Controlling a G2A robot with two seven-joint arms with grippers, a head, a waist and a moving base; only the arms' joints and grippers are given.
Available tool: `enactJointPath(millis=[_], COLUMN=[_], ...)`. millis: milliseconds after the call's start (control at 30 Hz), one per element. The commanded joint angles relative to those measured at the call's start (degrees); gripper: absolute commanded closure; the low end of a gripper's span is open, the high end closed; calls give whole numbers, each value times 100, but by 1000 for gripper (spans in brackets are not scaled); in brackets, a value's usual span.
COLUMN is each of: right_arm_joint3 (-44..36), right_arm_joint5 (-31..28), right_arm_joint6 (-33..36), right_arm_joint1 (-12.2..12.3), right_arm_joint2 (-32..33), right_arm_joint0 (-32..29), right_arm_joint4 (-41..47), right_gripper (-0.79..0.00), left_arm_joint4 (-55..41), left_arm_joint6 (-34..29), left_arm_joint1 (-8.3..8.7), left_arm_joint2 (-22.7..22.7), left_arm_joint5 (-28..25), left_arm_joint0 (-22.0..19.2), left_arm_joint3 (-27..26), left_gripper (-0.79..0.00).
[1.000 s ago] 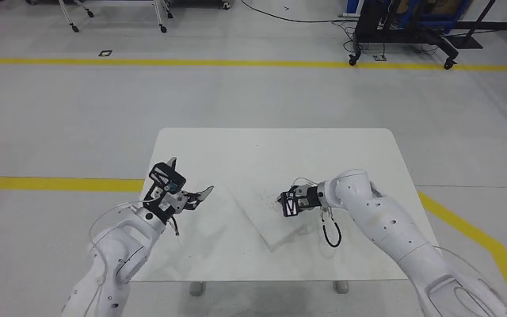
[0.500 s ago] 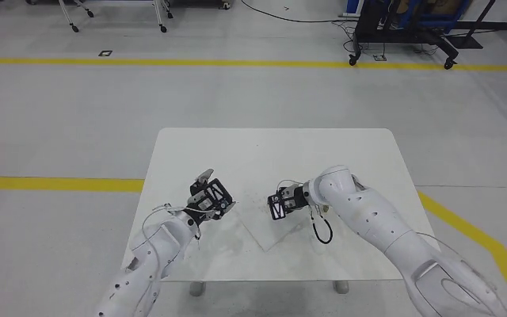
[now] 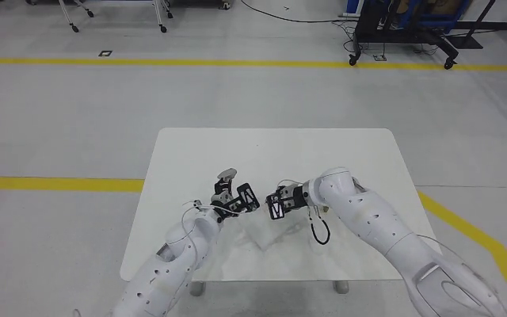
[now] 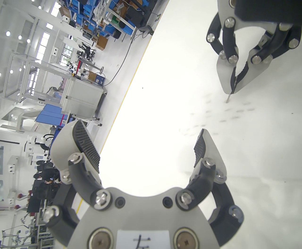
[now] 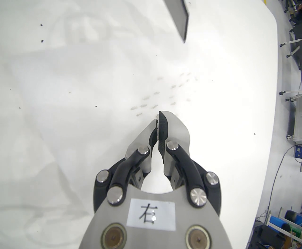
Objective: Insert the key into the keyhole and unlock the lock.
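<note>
My right gripper point(image 3: 275, 207) is shut near the middle of the white table point(image 3: 348, 150). A thin metal tip, which looks like the key point(image 4: 228, 98), pokes out from its closed fingers point(image 5: 162, 125) toward the tabletop. Little of the key point(image 5: 157, 116) shows between the pads. My left gripper point(image 4: 141, 132) is open and holds nothing. It hovers just left of the right gripper point(image 4: 233, 90) and faces it. In the top view the left gripper point(image 3: 238, 190) is a short gap away from the right one. One left finger point(image 5: 180, 21) shows in the right wrist view.
Small grey scuff marks point(image 5: 160, 94) dot the table under the grippers. A black cable loop point(image 3: 321, 231) hangs from the right wrist. The table's far half and right side point(image 3: 372, 166) are bare. The floor beyond has yellow lines point(image 3: 238, 62).
My left arm has swung right from the table's left side to the middle, close to the right gripper. The right gripper shifted slightly left, then stayed, still shut.
</note>
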Motion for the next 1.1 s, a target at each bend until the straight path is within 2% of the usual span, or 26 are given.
enactJointPath(millis=[0,367,567,733,1000,1067], right_arm_joint3=[-88,-713,-1087,-1551,-1551,-1537], right_arm_joint5=[-60,-434,-575,-485,-485,-402], right_arm_joint6=[-7,-222,75,279,279,243], right_arm_joint1=[65,413,524,655,655,652], right_arm_joint2=[126,749,1014,1432,1432,1448], right_arm_joint0=[-69,-507,-720,-1067,-1067,-1116], right_arm_joint4=[44,214,395,634,634,732], right_gripper=[0,0,0,0,0,0], left_arm_joint4=[45,-11,-132,-628,-628,-678], left_arm_joint6=[-42,-466,-417,-359,-359,-315], left_arm_joint1=[-38,-261,-423,-481,-481,-472], left_arm_joint2=[107,536,785,607,607,503], left_arm_joint5=[-16,-168,124,574,574,730], left_arm_joint0=[-133,-707,-960,-879,-879,-816], left_arm_joint3=[163,810,1162,1015,1015,982], left_gripper=[-785,-785,-785,-785,-785,-785])
